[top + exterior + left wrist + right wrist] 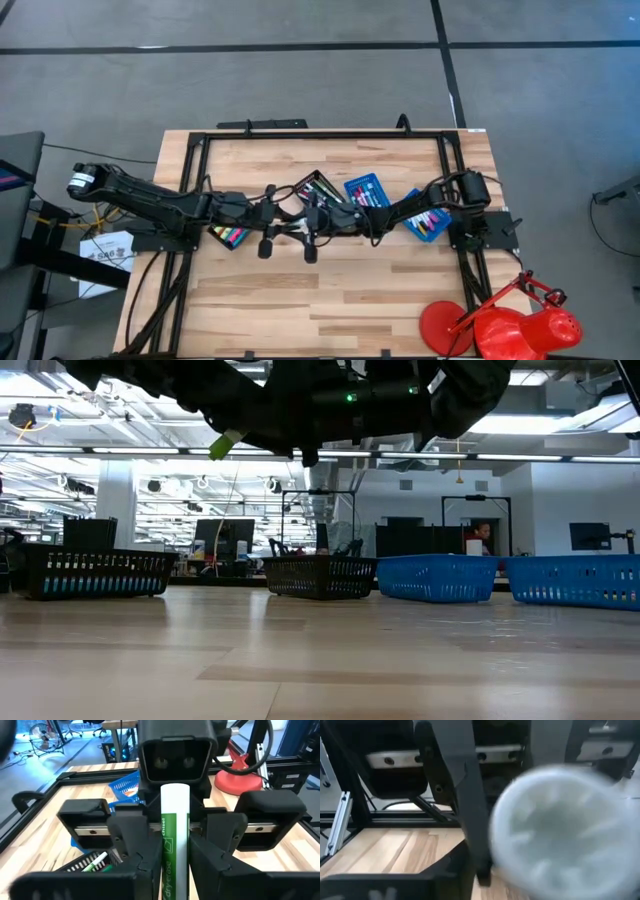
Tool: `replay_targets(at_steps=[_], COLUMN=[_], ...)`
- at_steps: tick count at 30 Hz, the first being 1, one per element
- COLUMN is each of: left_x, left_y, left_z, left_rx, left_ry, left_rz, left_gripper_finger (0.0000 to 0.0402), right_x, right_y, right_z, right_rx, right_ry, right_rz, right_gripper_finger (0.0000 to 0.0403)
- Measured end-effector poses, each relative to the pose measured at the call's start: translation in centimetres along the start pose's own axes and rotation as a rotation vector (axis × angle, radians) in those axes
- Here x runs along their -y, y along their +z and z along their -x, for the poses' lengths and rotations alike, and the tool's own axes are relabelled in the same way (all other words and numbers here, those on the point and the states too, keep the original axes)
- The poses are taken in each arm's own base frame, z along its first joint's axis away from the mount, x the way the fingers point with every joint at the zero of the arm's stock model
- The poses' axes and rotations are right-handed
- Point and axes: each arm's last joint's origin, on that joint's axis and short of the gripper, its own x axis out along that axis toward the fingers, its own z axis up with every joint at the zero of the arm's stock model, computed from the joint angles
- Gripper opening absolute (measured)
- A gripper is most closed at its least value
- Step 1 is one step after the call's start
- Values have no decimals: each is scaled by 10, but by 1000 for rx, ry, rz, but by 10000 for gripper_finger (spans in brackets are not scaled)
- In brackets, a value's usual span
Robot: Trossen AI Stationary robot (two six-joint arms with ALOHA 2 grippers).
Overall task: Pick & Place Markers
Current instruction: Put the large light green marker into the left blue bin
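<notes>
Mid-handover above table [330, 290] centre: green-and-white marker [174, 845] clamped in left gripper [170, 865], end-on against right gripper [345, 218], which is part open; whether it is closing cannot be told. Next: 1 clean release, then carry to tray [365, 190].

bright, even overhead light | ceiling strip lamps [300, 452] glaring | soft shadows | white marker end [560, 830] blurred

Bare wooden tabletop [330, 300] across the near half, open to approach. Farther back, blocked by a row of mesh trays [320, 576], black and blue. Mid-table airspace crowded where left gripper [300, 228] and right gripper [318, 220] meet; red lamp [500, 325] in one near corner.
</notes>
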Motion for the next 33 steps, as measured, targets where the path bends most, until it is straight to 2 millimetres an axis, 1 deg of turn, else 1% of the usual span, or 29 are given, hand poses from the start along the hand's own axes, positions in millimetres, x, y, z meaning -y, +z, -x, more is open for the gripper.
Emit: replay_targets(at_steps=[5, 9, 12, 15, 18, 23, 27, 30, 33], left_x=[0, 0, 0, 0, 0, -1, -1, -1, -1], left_y=[0, 0, 0, 1, 1, 0, -3, -3, -3], left_z=[0, 0, 0, 0, 0, 0, 0, 0, 0], left_rx=[-2, -4, -3, 8, 2, -6, -26, -27, -26], left_ry=[5, 5, 5, 6, 10, 33, 32, 31, 31], left_rz=[0, 1, 7, 41, 46, 45, 42, 42, 42], left_gripper_finger=[81, 81, 82, 89, 105, 136, 149, 149, 145], right_x=[0, 1, 1, 1, 4, 6, 8, 12, 22], right_y=[-2, -1, 2, 10, 20, 44, 63, 64, 53], right_z=[0, 1, 2, 5, 13, 37, 67, 91, 112], right_rx=[-16, -24, -25, -51, -112, -230, -347, -475, -640], right_ry=[-1, -6, -23, -22, -42, -151, -326, -506, -648], right_rz=[2, 3, 3, -13, -36, -47, -49, -57, -139], right_gripper_finger=[85, 60, 55, 62, 65, 60, 59, 58, 59])
